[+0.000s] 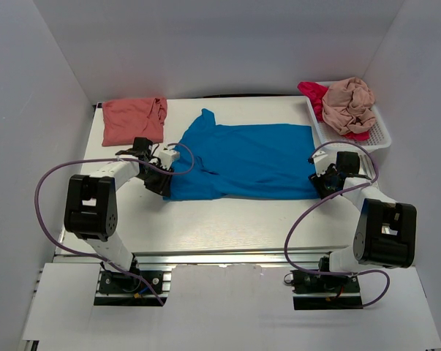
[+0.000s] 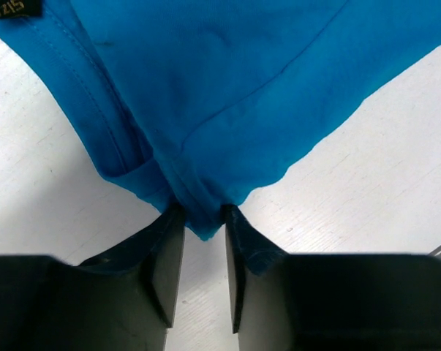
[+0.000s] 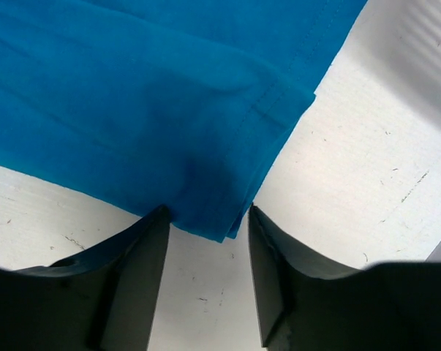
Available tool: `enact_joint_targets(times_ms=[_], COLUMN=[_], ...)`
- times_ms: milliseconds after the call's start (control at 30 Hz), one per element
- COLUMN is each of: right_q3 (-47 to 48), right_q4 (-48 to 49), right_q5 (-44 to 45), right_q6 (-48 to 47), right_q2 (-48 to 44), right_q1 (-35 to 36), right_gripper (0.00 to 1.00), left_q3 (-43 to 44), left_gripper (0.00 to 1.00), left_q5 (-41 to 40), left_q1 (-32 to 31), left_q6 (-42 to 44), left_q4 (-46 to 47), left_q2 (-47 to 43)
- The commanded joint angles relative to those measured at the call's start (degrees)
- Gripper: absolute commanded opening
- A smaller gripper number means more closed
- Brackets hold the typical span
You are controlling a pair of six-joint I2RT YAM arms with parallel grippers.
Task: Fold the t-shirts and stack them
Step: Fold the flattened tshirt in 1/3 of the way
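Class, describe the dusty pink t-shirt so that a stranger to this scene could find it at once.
At the far right corner of the white table stands a white slotted basket. The dusty pink t-shirt lies crumpled on top in it. It is paler than the magenta-red t-shirt beneath; the blue t-shirt and the salmon t-shirt lie outside the basket.

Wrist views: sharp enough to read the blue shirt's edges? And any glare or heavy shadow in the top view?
Left wrist: the blue t-shirt is sharp, seams readable, but the pincer fingers near the lens are dark. Right wrist: hem stitching and table scuffs crisp; upper right corner blurs to grey. Top external: soft, even light, no glare, only faint shadows on the table.
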Motion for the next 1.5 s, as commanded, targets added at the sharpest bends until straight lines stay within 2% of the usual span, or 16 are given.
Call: enact_joint_targets(times_ms=[0, 400, 467, 500, 633, 667, 933, 1100, 1133, 1233, 1467], right_q3=[-0.56, 1.99, 1.99, 1.90, 1.55, 1.64, 0.05, 0.40, 0.58, 1.28, 2.34], right_q4=[0.33, -2.74, -2.57, -2.39, -1.86, -1.86, -0.11, 1.91, 2.18, 2.09, 0.60], right_q5=[-0.22, -4.62, -5.14, -5.06, -4.27, -3.92, 1.61, 6.19, 6.63, 8.83, 11.72], right_q6=[-0.68, -0.86, -1.30, -1.47, -2.18, -2.18, -4.11, -4.99, -5.08, -5.25, -5.87], right_q2=[-0.83, 4.44, 4.80, 5.15, 5.33, 5.33, 2.95, 2.87, 2.95, 3.22, 3.39], right_q1=[-0.22, -0.22, -0.22, -0.22, -0.22, -0.14, -0.14, -0.14, -0.22, -0.31, -0.23], right_gripper=[0.51, 0.45, 0.30, 0.00, 0.00, 0.00, 0.00, 0.00, 0.00, 0.00, 0.00], left_q3=[1.12, 1.47, 1.38, 1.38, 1.20, 1.20, 2.52, 3.57, 3.75, 4.10, 3.75], left_gripper=[0.38, 0.37, 0.36, 0.34, 0.02, 0.00, 0.00, 0.00, 0.00, 0.00, 0.00], left_q5=[1.23, 1.50, 1.15, 0.89, -0.43, -1.39, -6.23, -7.90, -7.21, -5.71, -6.50], left_q1=[0.28, 0.28, 0.28, 0.28, 0.28, 0.28, 1.60, 6.34, 8.96, 11.00, 11.10], left_q6=[0.57, 1.10, 1.19, 1.10, 0.92, 1.01, 3.56, 5.05, 5.40, 5.93, 6.28], left_q4=[1.24, 1.06, 1.15, 1.41, 2.20, 2.20, 1.06, 1.06, 0.45, -0.26, 0.89], left_q2=[-0.05, 0.75, 0.83, 0.75, 0.40, 0.31, -1.19, -0.14, 0.22, 1.10, 0.04])
